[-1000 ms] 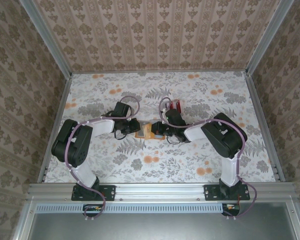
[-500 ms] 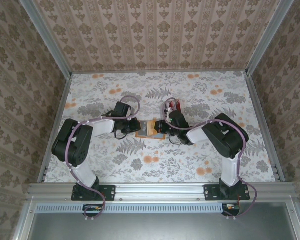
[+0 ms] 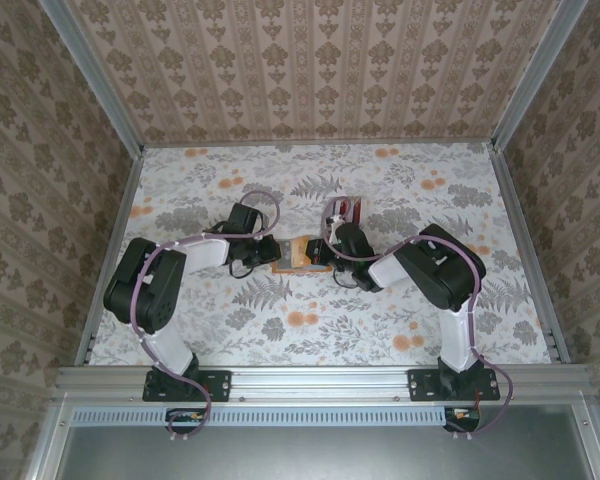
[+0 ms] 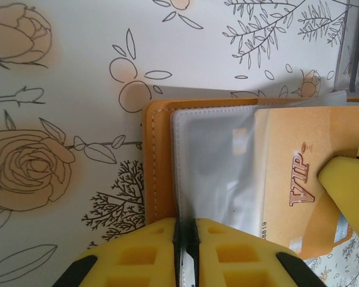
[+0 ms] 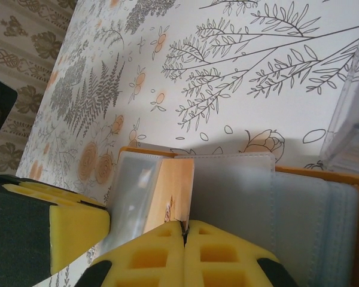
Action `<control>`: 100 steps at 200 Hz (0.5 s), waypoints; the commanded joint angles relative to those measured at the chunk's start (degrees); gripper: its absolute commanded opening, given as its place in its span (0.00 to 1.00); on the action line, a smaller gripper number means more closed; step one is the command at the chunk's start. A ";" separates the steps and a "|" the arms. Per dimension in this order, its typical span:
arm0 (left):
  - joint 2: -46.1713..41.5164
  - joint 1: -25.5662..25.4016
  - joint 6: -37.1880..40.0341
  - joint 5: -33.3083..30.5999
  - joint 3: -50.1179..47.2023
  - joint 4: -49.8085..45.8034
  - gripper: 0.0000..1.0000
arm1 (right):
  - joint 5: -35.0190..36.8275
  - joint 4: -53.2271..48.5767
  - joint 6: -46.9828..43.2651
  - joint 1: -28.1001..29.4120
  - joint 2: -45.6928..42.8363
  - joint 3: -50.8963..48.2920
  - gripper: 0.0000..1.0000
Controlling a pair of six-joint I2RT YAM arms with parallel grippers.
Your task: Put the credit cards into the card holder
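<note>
The right gripper (image 5: 184, 227) is clamped on the trailing edge of a thin gold rectangular VIP credit card (image 4: 299, 173). Ahead of its fingertips, the card appears partly inside a clear plastic sleeve (image 4: 215, 161) of the flat orange card holder (image 4: 158, 155). Opposite, the left gripper (image 4: 185, 226) pinches that sleeve. The card's short axis points toward the left gripper, so the right arm likely pushes straight along it.

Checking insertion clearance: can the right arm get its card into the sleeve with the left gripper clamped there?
Probably yes. The left gripper pinches the clear sleeve at one edge; the right gripper enters from the opposite side, card apparently partly in.
</note>
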 commanded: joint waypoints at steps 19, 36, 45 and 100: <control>3.55 -0.28 0.58 -1.01 -2.59 -6.82 0.15 | 5.72 -5.87 -2.11 0.57 1.52 -0.74 0.00; 3.35 -0.28 0.51 -1.12 -2.85 -6.70 0.14 | 7.18 -6.20 -2.40 0.53 -0.38 -1.95 0.00; 3.50 -0.28 0.51 -1.04 -2.83 -6.52 0.14 | 7.05 -6.39 -1.67 0.53 -0.46 -1.84 0.00; 4.14 -0.87 0.26 -0.57 -1.87 -6.34 0.14 | 11.39 -12.81 1.96 6.05 1.11 2.64 0.00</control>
